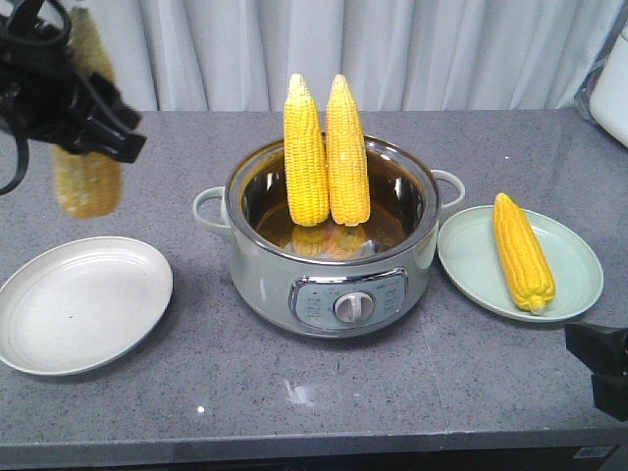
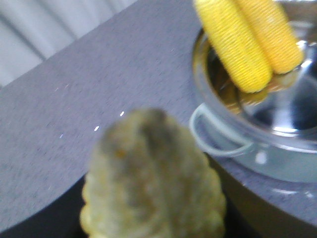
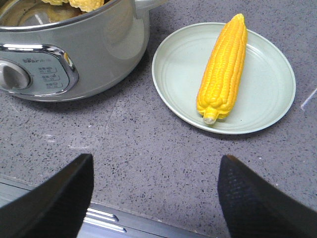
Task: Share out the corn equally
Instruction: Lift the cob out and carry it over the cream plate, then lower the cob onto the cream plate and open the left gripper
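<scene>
Holding one corn cob (image 1: 86,184) upright in our left gripper (image 1: 90,126), far left, we have the bare left plate (image 1: 59,324) below and nearer, while two cobs (image 1: 306,157) stand in the pot (image 1: 265,280), another cob (image 3: 223,69) lies on the right plate (image 3: 270,94), and our right gripper (image 3: 156,198) hangs wide open.

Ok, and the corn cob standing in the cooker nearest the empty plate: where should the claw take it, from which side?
Probably the upper half of that corn cob, clear above the cooker rim. Come from above, closing front to back: the second cob stands against its right side, and the wall surrounds its base.
</scene>
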Controlling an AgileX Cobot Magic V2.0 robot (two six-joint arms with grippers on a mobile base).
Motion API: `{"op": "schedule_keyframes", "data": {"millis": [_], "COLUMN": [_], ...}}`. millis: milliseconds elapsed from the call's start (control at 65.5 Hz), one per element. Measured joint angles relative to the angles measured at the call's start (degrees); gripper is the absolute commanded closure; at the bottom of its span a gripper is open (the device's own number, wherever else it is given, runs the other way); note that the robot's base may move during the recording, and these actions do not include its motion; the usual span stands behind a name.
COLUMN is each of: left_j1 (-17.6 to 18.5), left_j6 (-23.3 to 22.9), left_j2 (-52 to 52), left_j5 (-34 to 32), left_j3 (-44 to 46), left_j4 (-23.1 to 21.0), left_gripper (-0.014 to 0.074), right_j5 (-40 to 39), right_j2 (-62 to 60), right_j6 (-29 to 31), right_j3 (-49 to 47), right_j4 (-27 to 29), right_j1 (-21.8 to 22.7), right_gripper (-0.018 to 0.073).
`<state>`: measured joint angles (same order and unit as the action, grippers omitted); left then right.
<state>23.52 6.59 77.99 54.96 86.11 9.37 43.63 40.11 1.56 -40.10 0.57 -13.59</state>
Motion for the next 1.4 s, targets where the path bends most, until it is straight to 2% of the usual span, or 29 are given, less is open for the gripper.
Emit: {"op": "schedule_keyframes", "data": {"millis": [61, 137, 229, 351, 473, 717, 1236, 1343, 1404], "left_j1": [0.0, 0.0, 0.0, -1.92, -5.96, -11.56, -12.63, -12.63, -12.63], "left_j6": [-3.64, -7.07, -9.18, -10.61, -10.8, -6.59, -5.39, -5.2, -5.14], "left_j2": [0.65, 1.52, 2.35, 3.56, 5.65, 12.24, 23.72, 25.68, 26.71], "left_j5": [3.03, 6.1, 8.84, 11.15, 15.07, 16.68, 16.58, 16.52, 16.51], "left_j3": [0.0, 0.0, 0.0, 0.0, 1.21, 5.59, 5.83, 5.83, 5.83], "left_j4": [5.35, 9.67, 12.06, 12.4, 9.96, -0.92, -6.24, -6.45, -6.45], "left_gripper": [0.0352, 0.0351, 0.0351, 0.0351, 0.0351, 0.0351, 0.0351, 0.0321, 0.0276], "right_j5": [0.0, 0.0, 0.0, 0.0, 0.0, 0.0, 0.11, 0.11, 0.11], "right_j2": [0.0, 0.0, 0.0, 0.0, 0.0, 0.0, 0.0, 0.0, 0.0], "right_j6": [0.0, 0.0, 0.0, 0.0, 0.0, 0.0, 0.0, 0.0, 0.0], "right_j3": [0.0, 0.0, 0.0, 0.0, 0.0, 0.0, 0.0, 0.0, 0.0], "right_j4": [0.0, 0.0, 0.0, 0.0, 0.05, 0.12, 0.15, 0.15, 0.15], "right_j1": [0.0, 0.0, 0.0, 0.0, 0.0, 0.0, 0.0, 0.0, 0.0], "right_gripper": [0.0063, 0.0063, 0.0063, 0.0063, 0.0063, 0.0063, 0.0063, 0.0063, 0.0063]}}
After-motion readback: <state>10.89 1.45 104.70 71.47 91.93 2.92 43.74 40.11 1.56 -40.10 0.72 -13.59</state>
